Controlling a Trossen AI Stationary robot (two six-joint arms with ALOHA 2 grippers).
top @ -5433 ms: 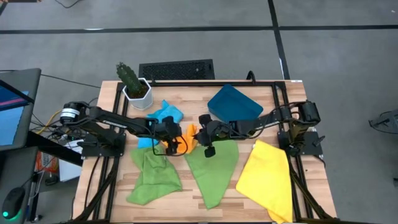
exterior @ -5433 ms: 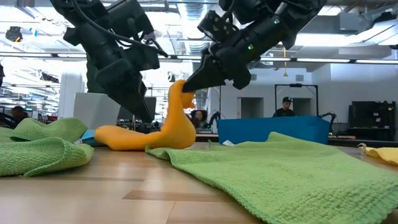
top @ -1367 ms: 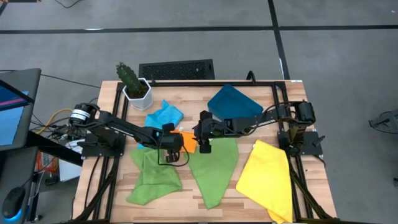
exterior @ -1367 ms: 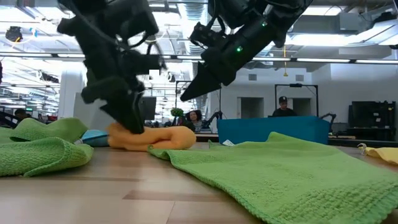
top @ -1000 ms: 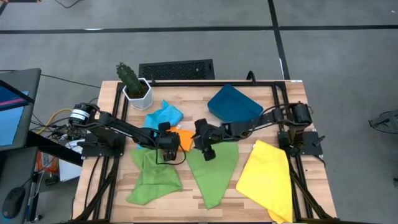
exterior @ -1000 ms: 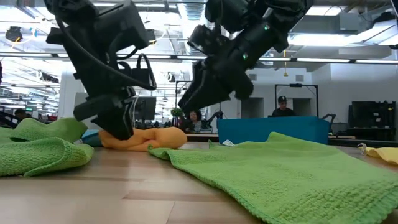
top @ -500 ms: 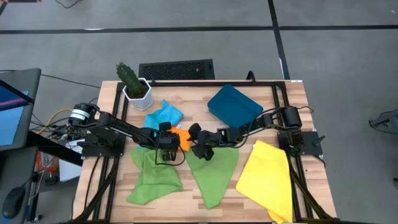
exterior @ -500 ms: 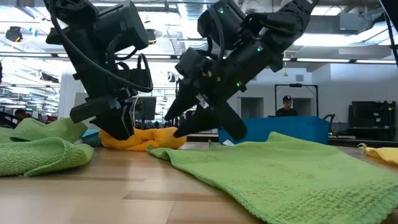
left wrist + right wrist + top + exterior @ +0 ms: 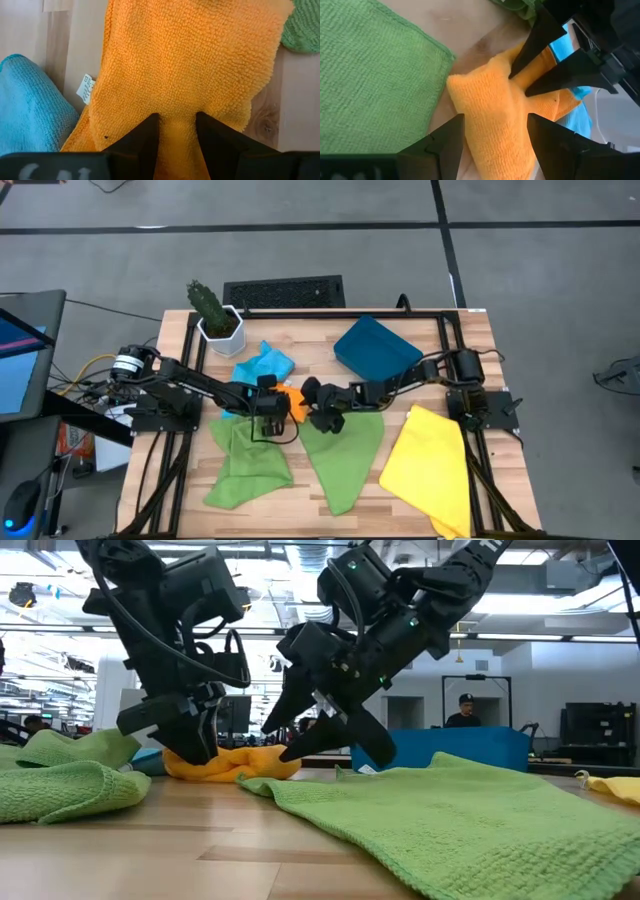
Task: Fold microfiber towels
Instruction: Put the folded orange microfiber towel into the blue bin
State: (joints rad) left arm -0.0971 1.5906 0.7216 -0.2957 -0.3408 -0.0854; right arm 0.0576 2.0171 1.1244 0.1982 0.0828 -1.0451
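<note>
Towels (image 9: 344, 452) on wooden table (image 9: 310, 335)

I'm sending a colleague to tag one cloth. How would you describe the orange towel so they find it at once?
Start at the wooden table and go to its middle, where both arms meet. The orange towel lies bunched there, pinched by the left gripper, with the open right gripper around its other end. It is the only orange cloth, between the light blue towel and two green towels.

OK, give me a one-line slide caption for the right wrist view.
Right hand, open, straddles the crumpled orange microfiber towel that the left hand pinches, beside a flat green microfiber towel.
</note>
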